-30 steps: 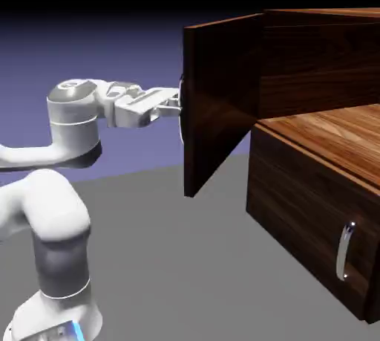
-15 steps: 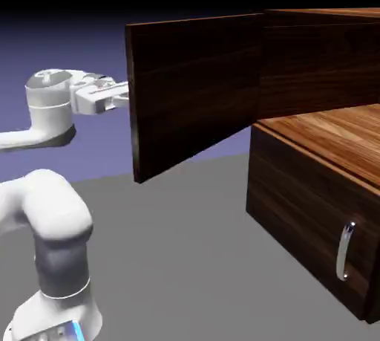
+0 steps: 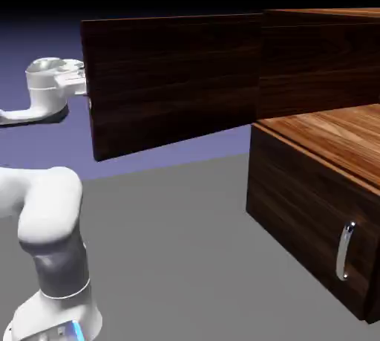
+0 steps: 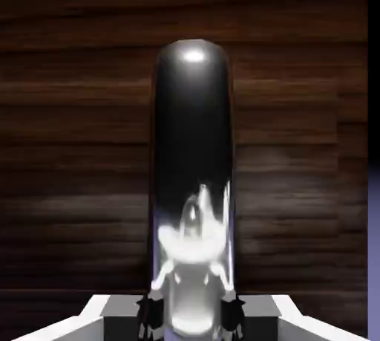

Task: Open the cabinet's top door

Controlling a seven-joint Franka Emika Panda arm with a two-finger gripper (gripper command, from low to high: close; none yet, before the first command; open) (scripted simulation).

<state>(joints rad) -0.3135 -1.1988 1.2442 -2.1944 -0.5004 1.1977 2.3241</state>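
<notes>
silver, the top door's handle (image 4: 193, 131) sits between the claw's (image 4: 191, 317) fingertips (image 4: 152, 313), seemingly gripped.

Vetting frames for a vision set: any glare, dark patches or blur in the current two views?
Hand view: hard white glare and reflections on the handle, strongest low down near the pincer; door dim, grain readable. Exterior view: door very dark, grain faint; backdrop black along the top; lower handle shows highlights. No obvious blur in either.
</notes>
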